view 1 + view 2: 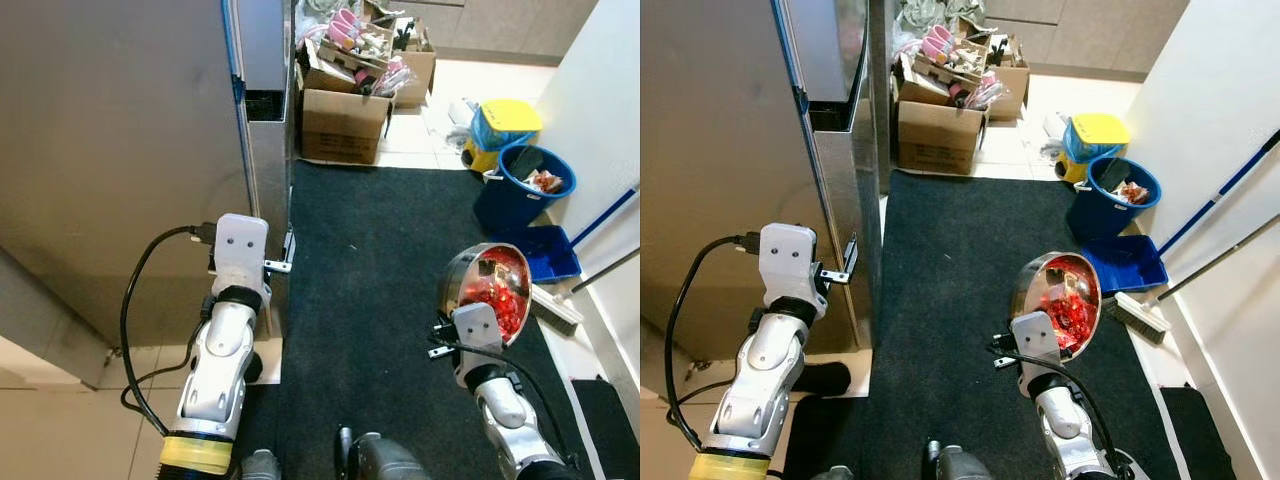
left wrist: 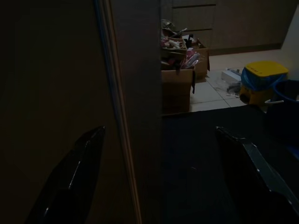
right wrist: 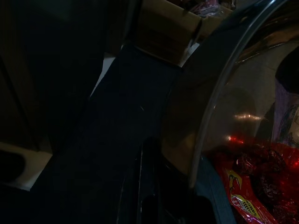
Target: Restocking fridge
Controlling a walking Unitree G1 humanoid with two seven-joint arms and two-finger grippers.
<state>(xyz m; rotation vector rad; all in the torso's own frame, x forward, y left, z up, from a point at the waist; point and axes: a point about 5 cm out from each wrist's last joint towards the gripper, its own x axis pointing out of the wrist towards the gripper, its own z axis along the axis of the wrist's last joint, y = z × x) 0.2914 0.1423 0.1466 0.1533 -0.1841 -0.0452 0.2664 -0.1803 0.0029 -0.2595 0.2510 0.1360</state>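
Note:
The steel fridge (image 1: 120, 150) fills the left, its door edge (image 1: 262, 180) running down beside the black mat. My left gripper (image 2: 160, 130) is open right at that edge, one black finger (image 2: 70, 177) in front of the door face and the other (image 2: 252, 177) over the mat. My right gripper (image 3: 184, 172) is shut on the rim of a steel bowl (image 1: 490, 285), held tilted above the mat's right side. Red snack packets (image 1: 503, 292) lie inside the bowl.
Open cardboard boxes (image 1: 345, 120) full of clutter stand past the fridge. A yellow bin (image 1: 505, 125), a blue bucket (image 1: 530, 185), a blue dustpan (image 1: 545, 255) and a broom (image 1: 555, 305) line the white wall on the right. The black mat (image 1: 370, 260) runs ahead.

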